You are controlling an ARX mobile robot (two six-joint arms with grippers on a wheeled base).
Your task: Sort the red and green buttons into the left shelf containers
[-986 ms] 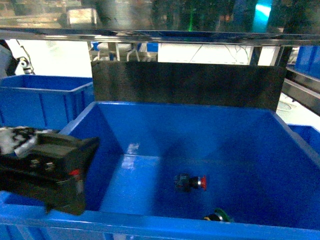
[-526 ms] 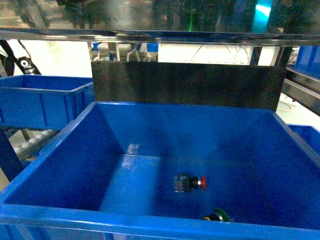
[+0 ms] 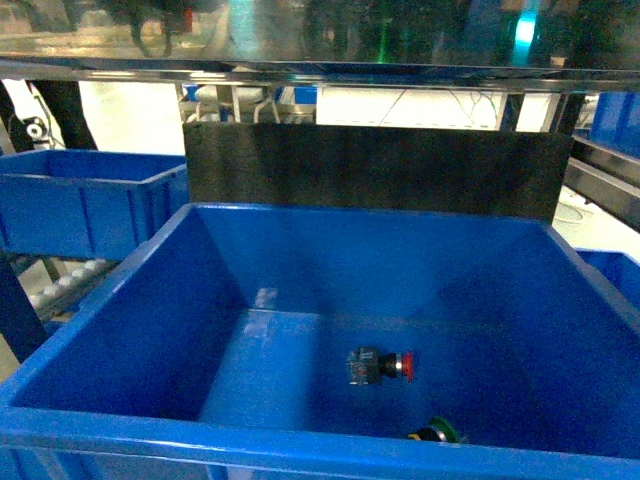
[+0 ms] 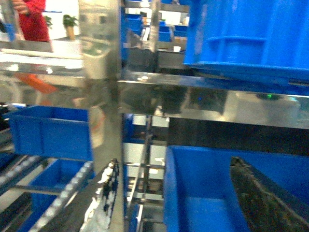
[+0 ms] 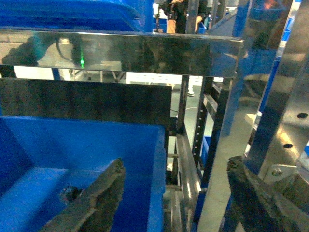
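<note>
The red button [image 3: 381, 365] lies on its side on the floor of a big blue bin [image 3: 150, 270] right in front of me. The green button [image 3: 438, 433] sits by that bin's near wall, half hidden by the rim. A left shelf container [image 3: 90, 205] stands on the rack to the left. Neither gripper shows in the head view. In the left wrist view my left gripper [image 4: 176, 193] is open and empty, beside the big bin's [image 4: 203, 183] left wall. My right gripper [image 5: 176, 188] is open and empty, straddling the bin's right wall [image 5: 158, 169].
A metal shelf beam [image 3: 320, 70] and a dark back panel [image 3: 370, 165] stand over the big bin. A steel upright [image 4: 104, 96] and roller rails [image 4: 72, 188] lie to the left, with another blue bin [image 4: 48, 133] behind. Rack posts [image 5: 270, 96] stand on the right.
One second ago my left gripper hung over the big bin's left rim in the head view. It has since left that view. The buttons have not moved.
</note>
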